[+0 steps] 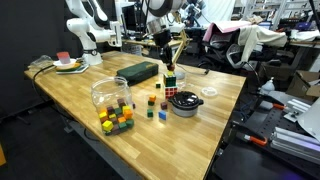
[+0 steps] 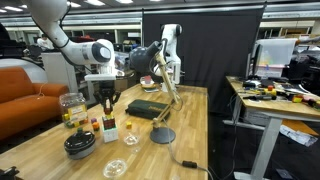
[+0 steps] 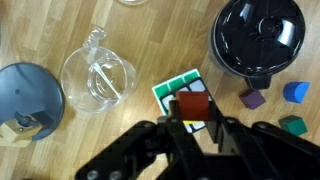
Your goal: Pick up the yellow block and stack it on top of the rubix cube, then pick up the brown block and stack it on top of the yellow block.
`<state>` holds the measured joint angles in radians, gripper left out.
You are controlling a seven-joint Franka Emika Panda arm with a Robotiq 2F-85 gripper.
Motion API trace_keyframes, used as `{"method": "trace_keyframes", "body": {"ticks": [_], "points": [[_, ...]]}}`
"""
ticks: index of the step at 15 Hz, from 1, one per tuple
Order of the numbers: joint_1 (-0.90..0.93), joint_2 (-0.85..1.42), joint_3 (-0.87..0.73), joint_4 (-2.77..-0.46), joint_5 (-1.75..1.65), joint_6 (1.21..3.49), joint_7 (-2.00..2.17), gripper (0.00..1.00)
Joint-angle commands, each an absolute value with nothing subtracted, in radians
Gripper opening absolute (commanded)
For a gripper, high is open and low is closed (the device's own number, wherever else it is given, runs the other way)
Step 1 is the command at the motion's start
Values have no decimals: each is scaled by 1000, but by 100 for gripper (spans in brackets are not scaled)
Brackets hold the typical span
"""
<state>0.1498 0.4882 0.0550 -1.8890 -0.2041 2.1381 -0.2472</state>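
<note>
The gripper (image 3: 193, 120) is clamping the brown block (image 3: 193, 105) at lower centre, above the yellow block (image 3: 190, 127), which seems to be sitting on the rubix cube (image 3: 170, 92). It should be lowering straight down and squaring the edges before letting go.

The wooden table (image 1: 80, 90) carries a rubix cube (image 1: 170, 83) near its middle, with a black pot (image 1: 184, 103) just beside it. A dark green box (image 1: 138, 71) lies toward the far edge. A cluster of coloured cubes (image 1: 116, 121) sits near the front edge, inside a clear jar (image 1: 107, 92).
</note>
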Motion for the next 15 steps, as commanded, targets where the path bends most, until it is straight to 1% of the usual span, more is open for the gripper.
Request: {"method": "trace_keyframes", "body": {"ticks": [1,15], "points": [[133,493,70,-1875,-220,2109,-258,7],[134,515,70,-1832,-227,2077,-270,7]]}}
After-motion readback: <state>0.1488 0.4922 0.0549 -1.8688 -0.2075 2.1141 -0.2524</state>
